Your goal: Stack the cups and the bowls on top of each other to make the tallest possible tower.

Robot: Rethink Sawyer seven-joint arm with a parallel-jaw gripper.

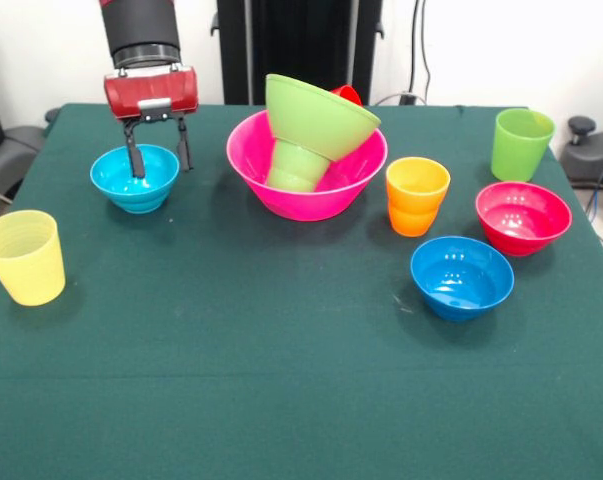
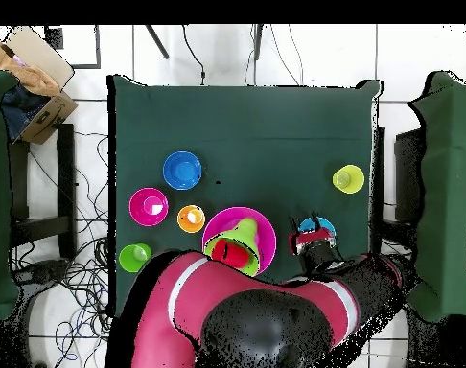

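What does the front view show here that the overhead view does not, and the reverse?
Only the front view shows the gripper open, one finger inside the light blue bowl, and the lime green bowl tilted on the small green cup. Only the overhead view shows inside the red cup. Both show the pink bowl holding the stack.

We see the arm coming straight down, black forearm above a red wrist block. End effector [image 1: 159, 152] points vertically down, its two dark fingers [image 1: 134, 155] spread apart with a clear gap between them, nothing gripped. Overhead, the arm's bulk sits behind it.
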